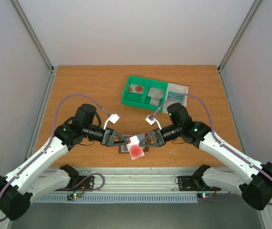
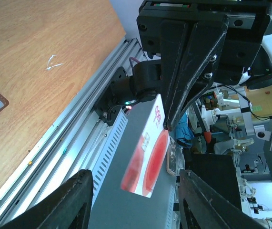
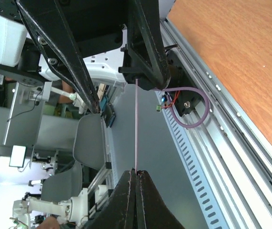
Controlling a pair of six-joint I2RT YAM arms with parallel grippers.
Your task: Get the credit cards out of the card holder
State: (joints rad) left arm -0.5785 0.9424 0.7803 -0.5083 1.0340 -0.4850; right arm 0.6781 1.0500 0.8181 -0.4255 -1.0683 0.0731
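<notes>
A: We see an orange-brown wooden bench (image 1: pixel 78 86) inside white walls (image 1: pixel 31 47); the brown leather-like bifold card holder (image 1: pixel 124 149) lies near its front edge.
B: Above it, we note the left pincer (image 1: pixel 125 140) spread open and the right pincer (image 1: pixel 143 141) pinching a white red-spotted card (image 1: pixel 136 150).

2 arms converge near front of table (image 1: pixel 83 86): left gripper (image 1: pixel 125 140) and right gripper (image 1: pixel 143 140) flank white card (image 1: pixel 136 149) with red circle, over card holder (image 1: pixel 123 149). Green tray (image 1: pixel 126 98) well behind.
</notes>
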